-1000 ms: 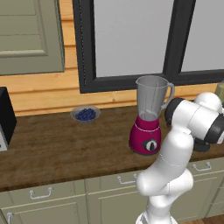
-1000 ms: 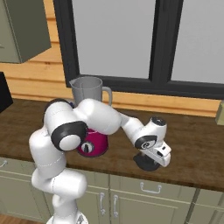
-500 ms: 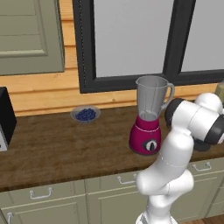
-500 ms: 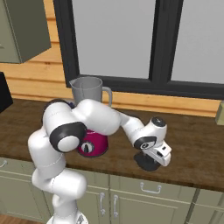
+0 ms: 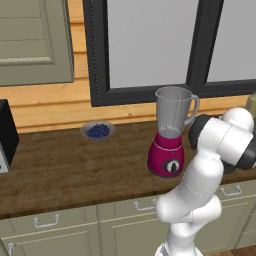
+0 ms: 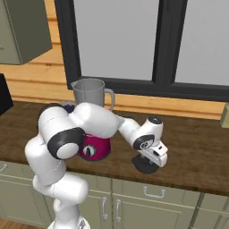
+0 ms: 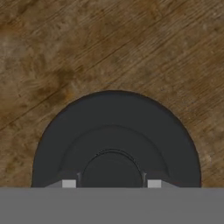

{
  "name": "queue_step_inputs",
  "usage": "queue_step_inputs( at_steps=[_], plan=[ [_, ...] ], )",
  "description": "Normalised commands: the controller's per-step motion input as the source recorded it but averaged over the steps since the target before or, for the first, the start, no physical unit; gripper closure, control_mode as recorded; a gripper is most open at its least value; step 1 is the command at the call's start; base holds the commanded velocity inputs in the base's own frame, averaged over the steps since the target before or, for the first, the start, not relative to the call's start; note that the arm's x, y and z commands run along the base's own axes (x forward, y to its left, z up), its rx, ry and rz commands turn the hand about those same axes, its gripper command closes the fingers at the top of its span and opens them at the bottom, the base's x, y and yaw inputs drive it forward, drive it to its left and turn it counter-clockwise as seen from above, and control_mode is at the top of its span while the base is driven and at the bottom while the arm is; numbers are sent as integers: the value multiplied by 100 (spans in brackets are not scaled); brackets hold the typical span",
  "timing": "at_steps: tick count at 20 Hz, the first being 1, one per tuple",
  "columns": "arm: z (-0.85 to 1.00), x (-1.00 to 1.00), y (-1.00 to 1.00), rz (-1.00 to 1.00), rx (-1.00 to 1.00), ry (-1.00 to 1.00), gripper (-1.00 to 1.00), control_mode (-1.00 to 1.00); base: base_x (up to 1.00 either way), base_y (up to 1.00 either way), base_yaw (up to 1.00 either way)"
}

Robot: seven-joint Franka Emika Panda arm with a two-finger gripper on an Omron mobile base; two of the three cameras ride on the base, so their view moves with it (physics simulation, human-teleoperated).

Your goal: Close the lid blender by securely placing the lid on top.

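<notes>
- The blender (image 5: 171, 135) stands on the wooden worktop (image 5: 75, 165) right of centre in the left base view; its magenta base with the dial faces the camera and its clear grey jar is open at the top, handle to the right.
- In the right base view the blender (image 6: 93, 116) sits left of centre, and the white arm hides part of its base.
- The lid (image 6: 145, 166) is held in the gripper low over the worktop (image 6: 197, 147) near the middle of the right base view, to the right of the blender and apart from it.
- The gripper (image 6: 150, 161) is right down over the lid in the right base view, the hand pointing down at it.
- In the hand view the lid (image 7: 116, 127) takes up the lower middle of the frame as a round black disc with a raised centre knob, with wood grain around it.
- Two small light fingertips (image 7: 68, 183) show at the bottom edge on either side of the knob; they hold it, but I cannot tell how wide they stand.
- A small bowl of blueberries (image 5: 97, 131) rests on the worktop at centre left of the left base view, well apart from the blender.
- A dark-framed window (image 5: 150, 45) fills the wall behind.
</notes>
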Motion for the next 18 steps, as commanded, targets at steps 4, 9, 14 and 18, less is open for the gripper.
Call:
queue_step_inputs(
  at_steps=[4,9,14,18],
  plan=[
    [100,-39,1,0,-2,-1,100,-100,0,0,0],
    [100,-25,4,0,-8,0,100,-100,0,0,0],
    [100,-27,2,0,-6,0,100,-100,0,0,0],
    [100,-20,14,2,0,-1,100,-100,0,0,0]
  ],
)
